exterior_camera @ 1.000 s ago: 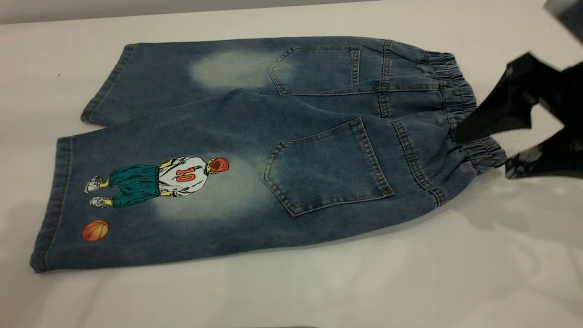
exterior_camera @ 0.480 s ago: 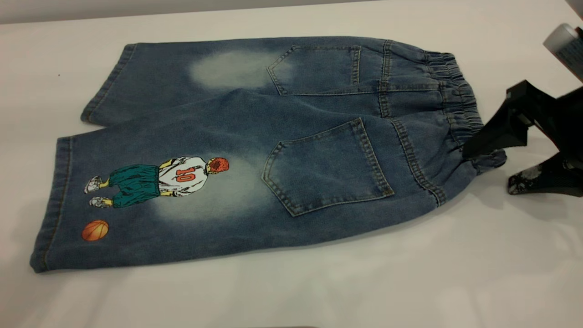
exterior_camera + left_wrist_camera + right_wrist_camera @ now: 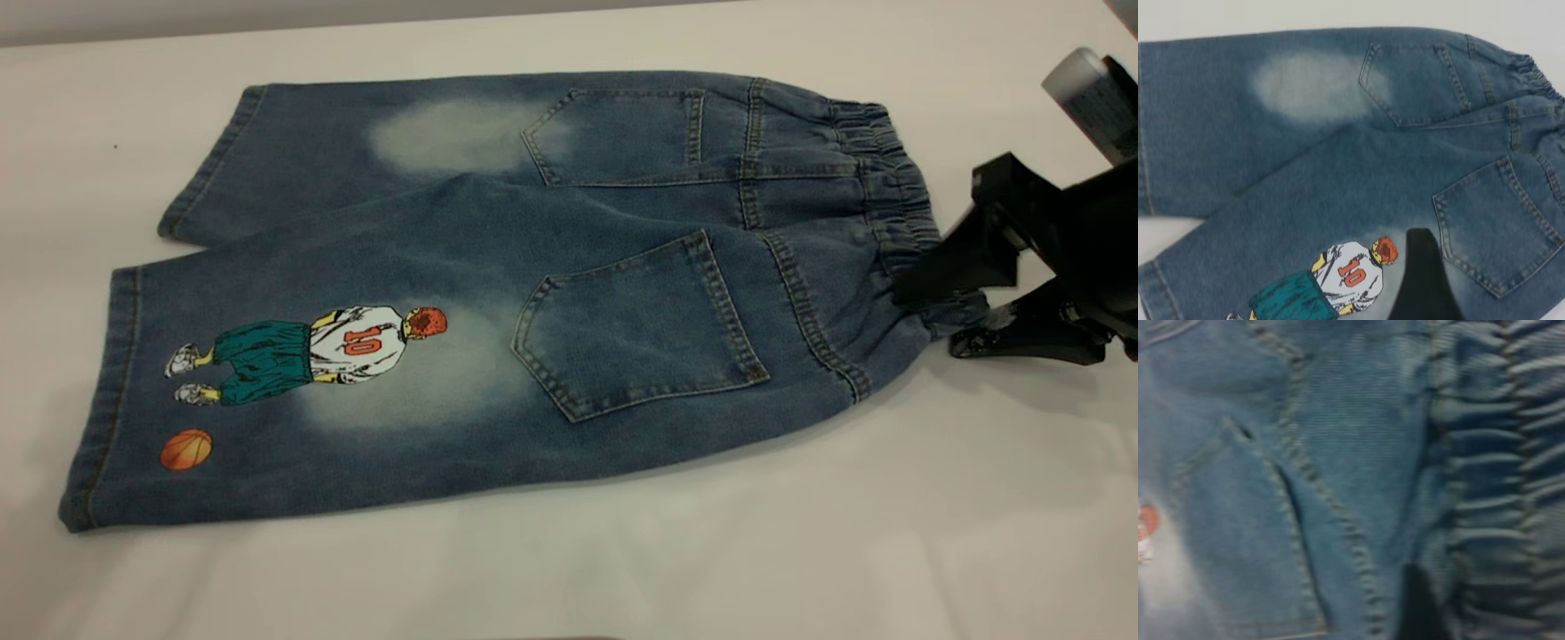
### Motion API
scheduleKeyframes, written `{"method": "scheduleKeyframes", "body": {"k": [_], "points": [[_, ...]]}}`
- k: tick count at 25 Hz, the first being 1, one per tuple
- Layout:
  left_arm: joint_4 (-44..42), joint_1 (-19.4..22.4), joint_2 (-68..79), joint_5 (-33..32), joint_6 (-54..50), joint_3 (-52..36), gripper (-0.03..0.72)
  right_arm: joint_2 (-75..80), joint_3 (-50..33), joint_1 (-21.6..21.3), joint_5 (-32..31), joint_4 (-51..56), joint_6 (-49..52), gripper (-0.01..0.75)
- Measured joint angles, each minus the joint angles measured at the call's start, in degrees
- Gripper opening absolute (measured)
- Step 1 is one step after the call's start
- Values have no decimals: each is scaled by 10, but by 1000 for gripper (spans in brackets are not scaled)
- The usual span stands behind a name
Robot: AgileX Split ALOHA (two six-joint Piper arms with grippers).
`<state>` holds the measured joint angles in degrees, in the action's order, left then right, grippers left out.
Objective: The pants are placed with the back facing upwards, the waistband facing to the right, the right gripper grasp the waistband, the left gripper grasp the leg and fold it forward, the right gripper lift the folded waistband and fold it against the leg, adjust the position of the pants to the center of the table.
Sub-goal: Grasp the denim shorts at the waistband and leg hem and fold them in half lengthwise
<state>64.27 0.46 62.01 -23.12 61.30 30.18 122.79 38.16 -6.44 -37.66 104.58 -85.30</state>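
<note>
i see the pants (image 3: 498, 293) lying flat on the white surface (image 3: 622, 569), back side up, both patch pockets showing, the gathered waistband (image 3: 898, 222) pointing toward the right arm's side. the leg (image 3: 293, 391) printed with the basketball player lies nearest the camera and overlaps the plain leg behind it. the layout suits the plan: the band is within the right arm's reach, the hems within the left's. my right claw (image 3: 933, 302) is low at the near end of the waistband, one black finger resting on top of the ruffled denim and the other lying on the surface just beside the band's edge, so it is parted around the fabric and not yet clenched, as far as i can judge. the right wrist view shows the elastic gathers up close with a dark fingertip against them. the left claw (image 3: 1425, 280) is out of sight in the exterior view; in its own wrist view a single black finger shows above the printed leg, close to the player's head, and i cannot tell whether that claw is parted or clenched. i judge the first step, pinching the waistband, is just about to be made, and no fold is started. the pants sit a little toward the left half of the surface.
</note>
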Motion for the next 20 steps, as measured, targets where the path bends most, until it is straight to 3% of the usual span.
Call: {"method": "scheduleKeyframes", "body": {"k": [3,5,9,20], "points": [[0,0,21,0,-6,0,455,3,0,0,20,0,-1,137],[-4,0,44,0,-16,0,455,5,0,0,22,0,-4,55],[-50,0,107,-13,-72,0,442,5,0,0,22,0,-7,41],[-303,0,258,-34,-337,5,435,5,0,0,21,-1,-11,41]]}}
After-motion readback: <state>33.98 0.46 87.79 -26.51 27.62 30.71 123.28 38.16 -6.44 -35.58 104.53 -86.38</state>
